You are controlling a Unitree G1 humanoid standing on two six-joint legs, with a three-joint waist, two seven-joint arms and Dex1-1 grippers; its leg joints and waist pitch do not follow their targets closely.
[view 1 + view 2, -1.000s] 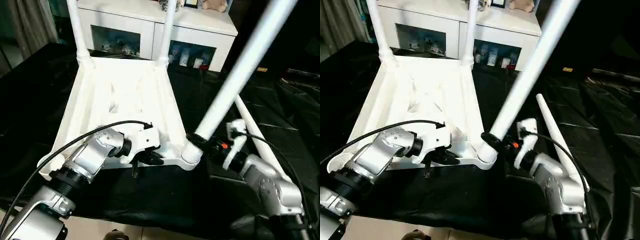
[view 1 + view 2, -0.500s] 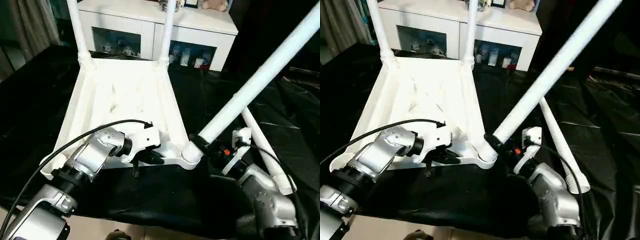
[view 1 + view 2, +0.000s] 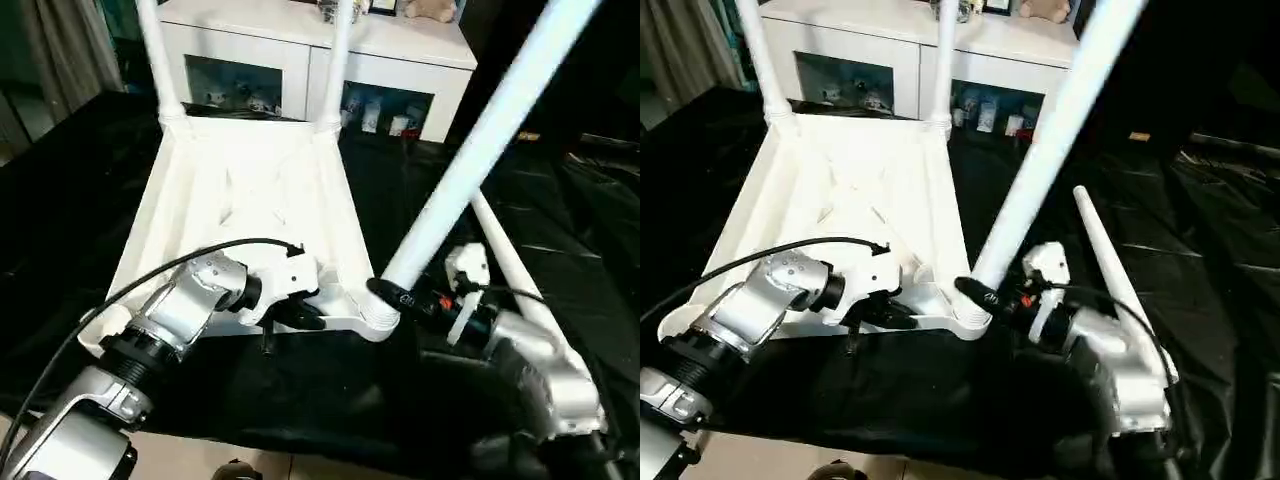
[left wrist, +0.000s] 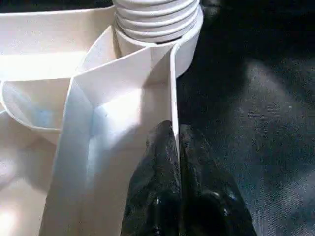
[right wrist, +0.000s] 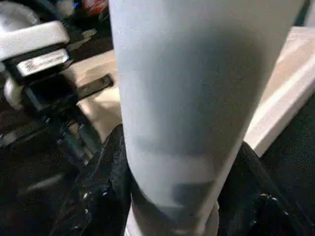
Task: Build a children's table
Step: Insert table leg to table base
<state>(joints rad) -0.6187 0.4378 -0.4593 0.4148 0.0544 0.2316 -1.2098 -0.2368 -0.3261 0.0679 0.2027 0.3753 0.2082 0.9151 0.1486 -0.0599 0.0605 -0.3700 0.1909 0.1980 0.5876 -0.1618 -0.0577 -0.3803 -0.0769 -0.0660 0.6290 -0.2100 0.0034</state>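
The white tabletop (image 3: 250,200) lies upside down on black cloth, ribs showing. Two legs (image 3: 152,50) (image 3: 338,50) stand upright in its far corner sockets. My right gripper (image 3: 395,297) is shut on a third leg (image 3: 470,160) just above the near right socket (image 3: 378,322). That leg leans up and to the right; its shaft (image 5: 197,98) sits between black fingers (image 5: 110,196). My left gripper (image 3: 300,318) is shut on the tabletop's near rim (image 4: 173,98), beside the socket holding the leg's threaded end (image 4: 157,19). A fourth leg (image 3: 510,262) lies loose on the cloth at the right.
A white glass-door cabinet (image 3: 400,60) stands close behind the tabletop. Black cloth (image 3: 80,170) covers the work surface all round, crumpled at the right. Pale floor (image 3: 200,465) shows past the cloth's near edge. A cable (image 3: 150,280) loops over my left forearm.
The held leg swung: it tilted further right half a second ago and now stands steeper again, its foot staying at the near right socket. The left gripper has kept its hold.
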